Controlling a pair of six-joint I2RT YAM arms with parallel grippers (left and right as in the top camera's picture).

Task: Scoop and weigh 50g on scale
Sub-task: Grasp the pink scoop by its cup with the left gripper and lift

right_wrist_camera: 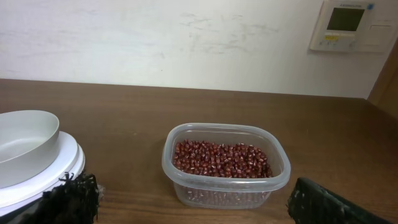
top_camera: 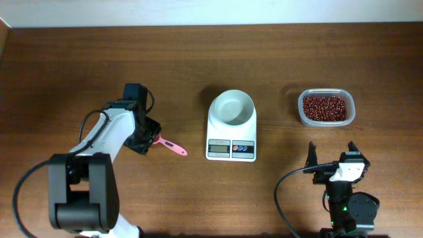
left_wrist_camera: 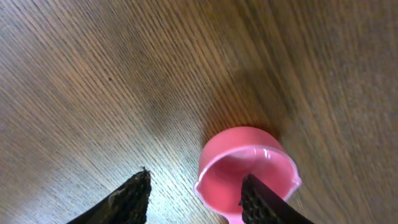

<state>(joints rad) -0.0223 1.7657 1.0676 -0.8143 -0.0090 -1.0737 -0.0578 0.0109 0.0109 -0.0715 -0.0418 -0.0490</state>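
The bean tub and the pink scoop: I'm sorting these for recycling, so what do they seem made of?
The bean tub looks like clear, glossy plastic: the beans show through its walls. The pink scoop looks like opaque moulded plastic, smooth, with a slight sheen on its rim.

Brown wooden table [top_camera: 198, 59] with scale [top_camera: 231, 134], bean tub [right_wrist_camera: 211, 183], pink scoop [top_camera: 172, 147].

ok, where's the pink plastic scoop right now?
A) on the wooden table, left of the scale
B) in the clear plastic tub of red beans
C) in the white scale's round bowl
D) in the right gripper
A: the pink plastic scoop lies on the wooden table, left of the white digital scale, right at the left gripper.
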